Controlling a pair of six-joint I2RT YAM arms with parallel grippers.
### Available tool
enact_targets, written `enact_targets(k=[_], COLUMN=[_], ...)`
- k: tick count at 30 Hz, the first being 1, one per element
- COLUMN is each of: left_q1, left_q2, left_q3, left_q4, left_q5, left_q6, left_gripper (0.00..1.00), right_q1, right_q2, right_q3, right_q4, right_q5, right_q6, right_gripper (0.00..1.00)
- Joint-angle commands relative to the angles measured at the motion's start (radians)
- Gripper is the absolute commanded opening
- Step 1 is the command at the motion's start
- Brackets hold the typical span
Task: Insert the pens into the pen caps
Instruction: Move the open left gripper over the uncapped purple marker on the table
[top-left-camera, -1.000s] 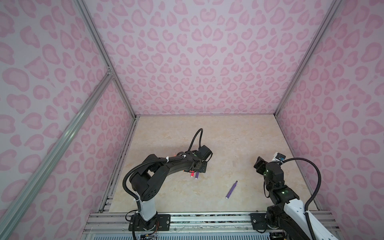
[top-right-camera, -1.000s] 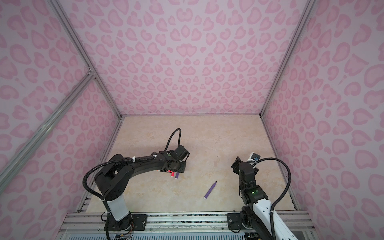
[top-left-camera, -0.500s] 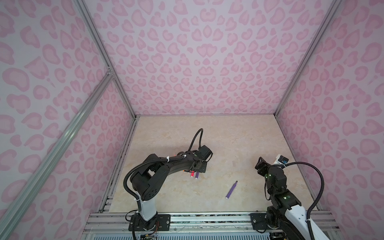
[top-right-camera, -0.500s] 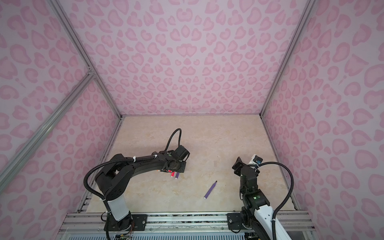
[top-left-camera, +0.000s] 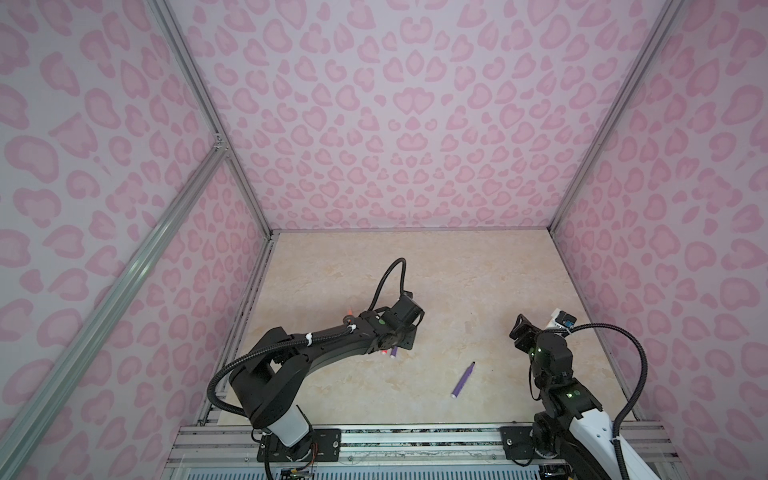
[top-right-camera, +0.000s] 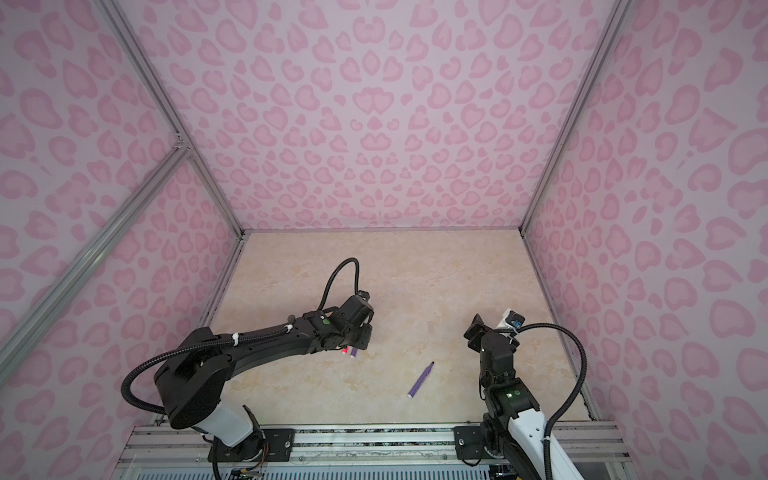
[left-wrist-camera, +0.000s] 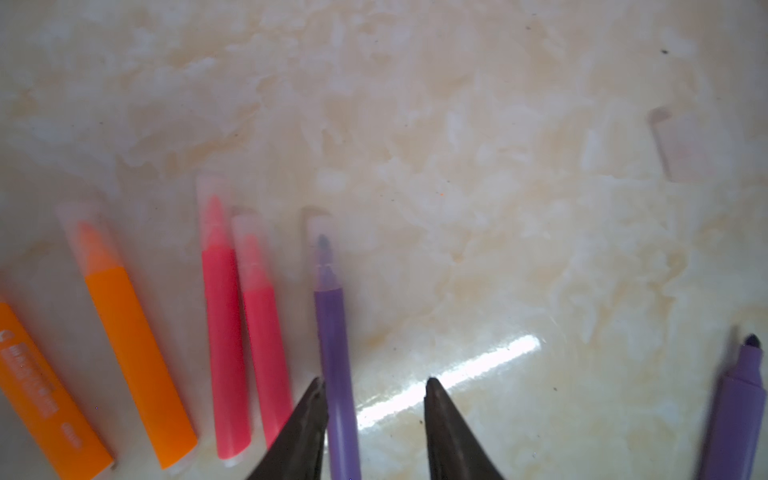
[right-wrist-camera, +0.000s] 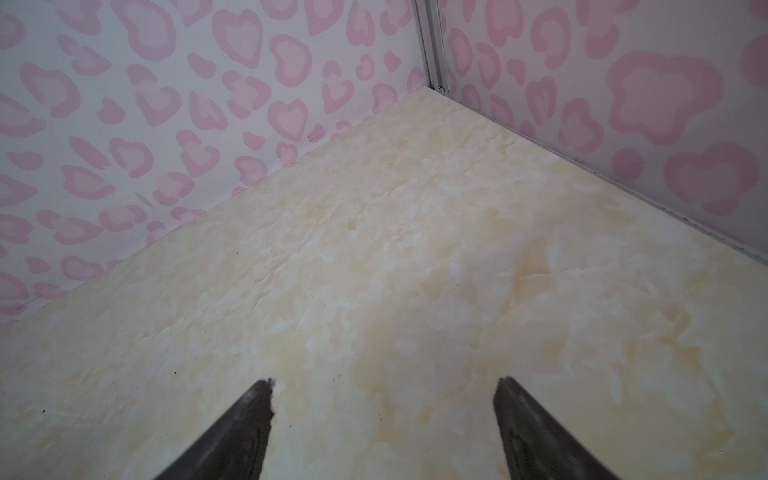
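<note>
Purple pen (left-wrist-camera: 332, 332) in clear cap (left-wrist-camera: 321, 232), lower centre, between parted left gripper (left-wrist-camera: 374, 384) jaws — right gripper (right-wrist-camera: 384, 380) spread above bare tabletop (right-wrist-camera: 374, 249).

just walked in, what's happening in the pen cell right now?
Capping job, looks nearly done. The left claw is open low over the table, fingers either side of a capped purple pen that lies beside two capped pink-red pens and a capped orange pen. Another orange pen shows only its barrel. One uncapped purple pen lies alone between the arms, and a loose clear cap lies apart from it. The right claw is open and empty.
</note>
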Motion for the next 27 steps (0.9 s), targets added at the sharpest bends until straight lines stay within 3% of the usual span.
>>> enact_targets(k=[1, 8, 12, 27], left_q1=[-0.091, -0.245, -0.307, -0.327], left_q2=[-0.008, 0.122, 0.172, 0.259], left_q3=[0.023, 0.134, 0.191, 0.257], left_q4=[0.044, 0.021, -0.025, -0.055], left_q5=[0.003, 0.156, 0.162, 0.202], left_q6=[0.102, 0.199, 0.225, 0.219], left_gripper=[0.42, 0.41, 0.41, 0.45], right_q1=[-0.001, 0.000, 0.000, 0.000], right_q2=[0.000, 0.009, 0.000, 0.028], right_q3=[-0.005, -0.003, -0.009, -0.004], right_q4=[0.026, 0.025, 0.027, 0.040], right_q5=[0.003, 0.004, 0.008, -0.005], right_q6=[-0.001, 0.003, 0.003, 0.003], right_gripper=[0.85, 0.84, 0.85, 0.85])
